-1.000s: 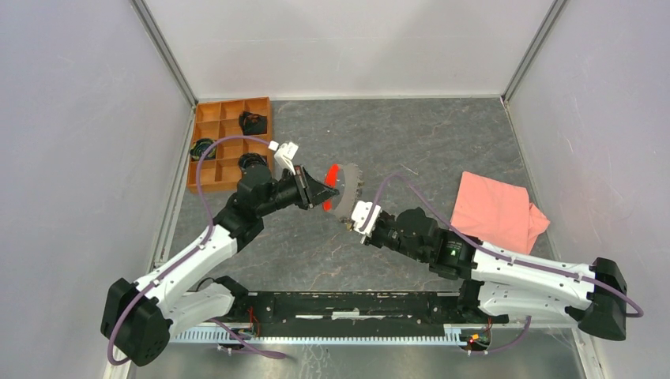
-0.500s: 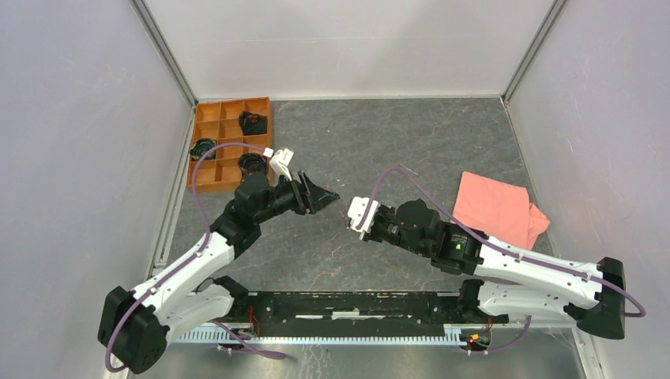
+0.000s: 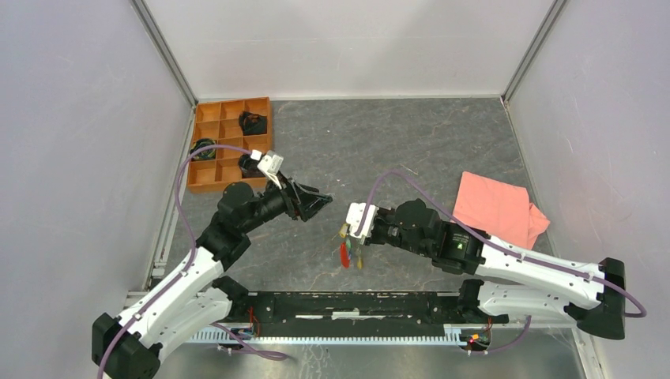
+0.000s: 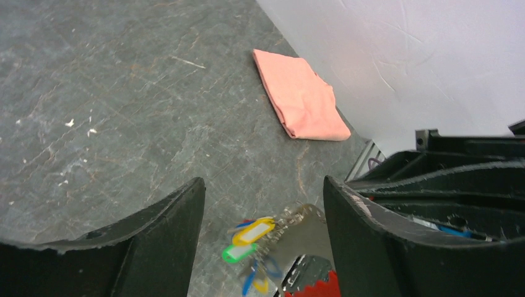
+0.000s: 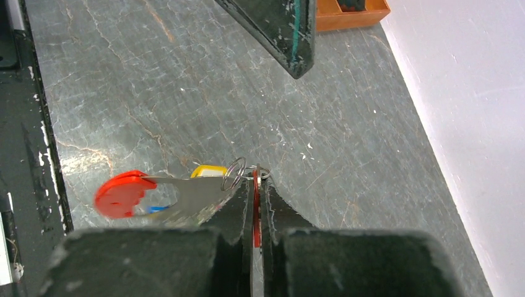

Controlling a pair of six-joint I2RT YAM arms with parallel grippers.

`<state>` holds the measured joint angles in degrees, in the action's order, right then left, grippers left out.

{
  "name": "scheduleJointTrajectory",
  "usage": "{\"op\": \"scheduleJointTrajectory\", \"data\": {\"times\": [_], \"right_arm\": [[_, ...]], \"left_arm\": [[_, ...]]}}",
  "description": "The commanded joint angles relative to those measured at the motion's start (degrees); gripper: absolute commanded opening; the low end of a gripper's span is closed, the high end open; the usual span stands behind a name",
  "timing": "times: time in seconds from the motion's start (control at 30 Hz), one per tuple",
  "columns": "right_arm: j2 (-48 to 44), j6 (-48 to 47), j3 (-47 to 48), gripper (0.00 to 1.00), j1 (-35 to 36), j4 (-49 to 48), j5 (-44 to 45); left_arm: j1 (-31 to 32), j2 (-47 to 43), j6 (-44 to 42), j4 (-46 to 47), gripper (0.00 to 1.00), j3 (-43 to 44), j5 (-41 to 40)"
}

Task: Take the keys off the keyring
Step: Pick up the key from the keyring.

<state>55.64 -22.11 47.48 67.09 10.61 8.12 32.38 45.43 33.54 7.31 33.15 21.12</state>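
My right gripper [image 5: 255, 180] is shut on the red strap [image 5: 255, 210] of the keyring, whose thin metal ring [image 5: 247, 172] sits right at the fingertips. From the ring hang the keys [image 4: 254, 238], with yellow, green and blue heads, and a flat metal piece with a red head [image 5: 119, 193]. In the top view the bunch [image 3: 345, 253] dangles just below the right gripper [image 3: 353, 235], above the table. My left gripper [image 4: 263, 185] is open and empty, up and left of the bunch, with the keys showing between its fingers [image 4: 155, 241]. It also shows in the top view [image 3: 320, 204].
An orange compartment tray [image 3: 229, 142] with dark items stands at the back left. A folded pink cloth [image 3: 494, 213] lies on the right of the grey table. White walls close in the left, back and right sides. A black rail [image 3: 355, 304] runs along the near edge.
My left gripper has opened, let go of the bunch and drawn back slightly to the left. The right gripper still holds the strap and the keys have swung down beneath it.
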Motion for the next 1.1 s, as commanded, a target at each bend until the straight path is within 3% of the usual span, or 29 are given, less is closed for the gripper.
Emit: {"op": "scheduleJointTrajectory", "data": {"times": [0.0,0.2,0.37,0.67,1.07], "right_arm": [[-2.48,-2.55,3.82,0.01,0.12,-2.17,-3.81],[-3.55,-3.86,4.97,0.01,0.14,-0.18,-5.02],[-4.29,-4.43,4.72,0.01,0.19,-0.17,-7.9],[-5.53,-5.37,5.84,0.01,1.13,2.28,-9.64],[-7.84,-9.01,6.91,0.01,2.98,6.03,-11.96]], "left_arm": [[0.67,-3.53,-6.84,9.36,0.7,-2.73,5.32],[2.37,-7.82,-11.52,19.25,0.54,-7.47,10.05],[7.08,-6.71,-17.36,20.67,0.43,-7.89,11.91],[13.15,-4.6,-22.98,20.46,0.36,-7.35,9.63],[15.83,-4.4,-27.1,19.17,0.38,-6.87,8.26]]}}
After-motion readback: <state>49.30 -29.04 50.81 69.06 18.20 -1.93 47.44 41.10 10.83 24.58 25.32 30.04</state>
